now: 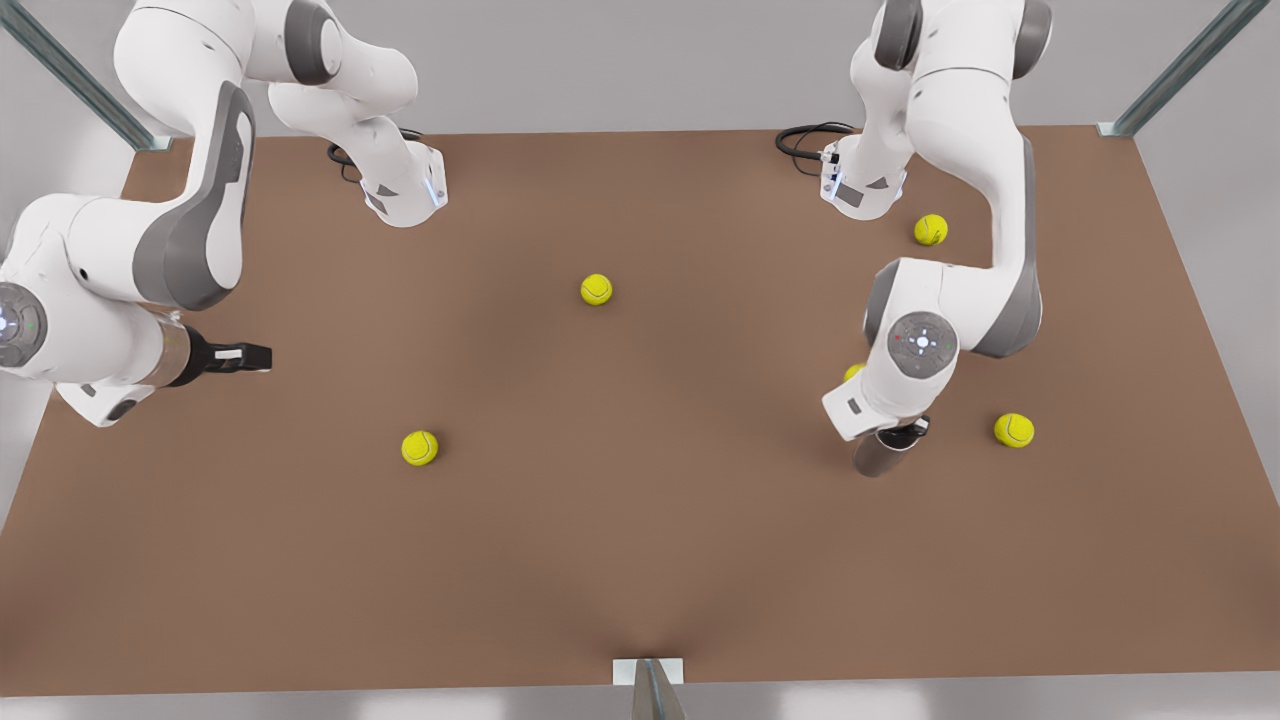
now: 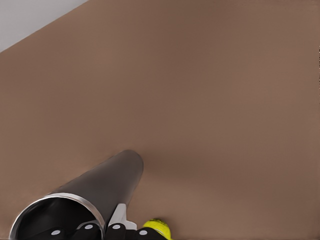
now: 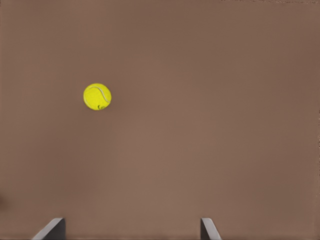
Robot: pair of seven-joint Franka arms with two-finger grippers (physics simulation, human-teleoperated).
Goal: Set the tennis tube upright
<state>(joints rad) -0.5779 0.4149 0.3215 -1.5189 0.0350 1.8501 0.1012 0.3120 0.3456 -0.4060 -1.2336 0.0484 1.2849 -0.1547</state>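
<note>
On the brown table, one tennis tube grasped by left end effector, five tennis balls, right end effector released.

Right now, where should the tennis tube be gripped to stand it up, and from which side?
Grip the tennis tube at its open, rimmed end, coming from above that end, where the left gripper is clamped. The tube slants with its far end on the table, so holding the high end lets it pivot upright. The right gripper waits, open, at the front view's left.
</note>
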